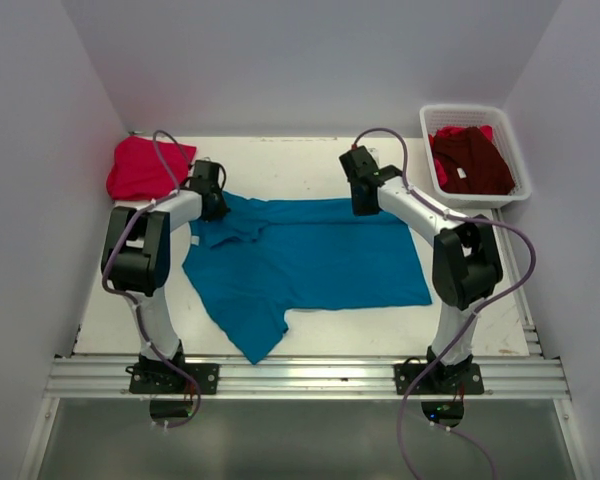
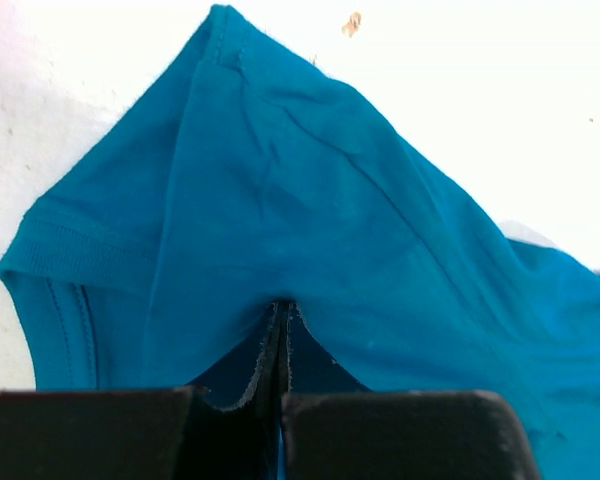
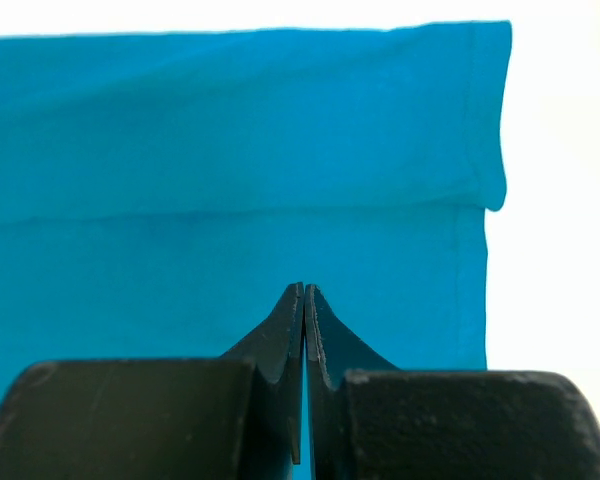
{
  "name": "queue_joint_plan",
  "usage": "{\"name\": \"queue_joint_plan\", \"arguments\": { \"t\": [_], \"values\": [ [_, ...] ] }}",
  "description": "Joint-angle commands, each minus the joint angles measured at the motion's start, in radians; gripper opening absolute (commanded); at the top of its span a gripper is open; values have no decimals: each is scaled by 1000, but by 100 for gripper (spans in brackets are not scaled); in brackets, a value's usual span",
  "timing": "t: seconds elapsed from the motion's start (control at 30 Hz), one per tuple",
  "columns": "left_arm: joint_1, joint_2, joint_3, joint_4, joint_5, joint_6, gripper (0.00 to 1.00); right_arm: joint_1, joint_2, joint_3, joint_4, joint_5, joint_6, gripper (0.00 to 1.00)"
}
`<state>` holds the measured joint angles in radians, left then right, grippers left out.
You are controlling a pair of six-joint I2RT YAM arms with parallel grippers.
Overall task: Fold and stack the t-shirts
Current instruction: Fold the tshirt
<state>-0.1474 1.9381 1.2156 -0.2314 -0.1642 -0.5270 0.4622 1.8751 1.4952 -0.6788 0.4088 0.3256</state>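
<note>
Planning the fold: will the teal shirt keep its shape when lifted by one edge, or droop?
Probably droops: the teal shirt tents where the left hand pinches it. Likely light: it lies thin and flat. Pushed, it may bunch, as its creases suggest.

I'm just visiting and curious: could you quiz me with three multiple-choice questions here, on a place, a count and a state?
1. Where is the maroon shirt?
A in the basket
B on the floor
C hanging from an arm
2. How many shirt colors show?
A one
B three
C five
3. The left arm's jaws are:
A wide open
B shut on the teal shirt
C gripping the basket
Answers: A, white mesh surrounds it; B, teal, red, maroon; B, teal cloth tents up between them.
</note>
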Motion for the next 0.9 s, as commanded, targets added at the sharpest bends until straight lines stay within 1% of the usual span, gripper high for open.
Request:
{"name": "queue_joint_plan", "arguments": {
  "t": [0.0,0.1,0.33,0.5,0.87],
  "values": [
    [37,74,41,-62,-32,48,0,-52,76,103,-17,28,30,0],
    [57,102,87,-72,-20,67,0,-95,148,151,-31,18,41,0],
    [91,143,142,-80,11,93,0,-132,213,212,-31,16,33,0],
    [101,144,108,-46,29,107,0,-142,243,218,-22,7,27,0],
    [109,133,87,-39,38,107,0,-149,315,204,-1,-39,52,0]
  ]
}}
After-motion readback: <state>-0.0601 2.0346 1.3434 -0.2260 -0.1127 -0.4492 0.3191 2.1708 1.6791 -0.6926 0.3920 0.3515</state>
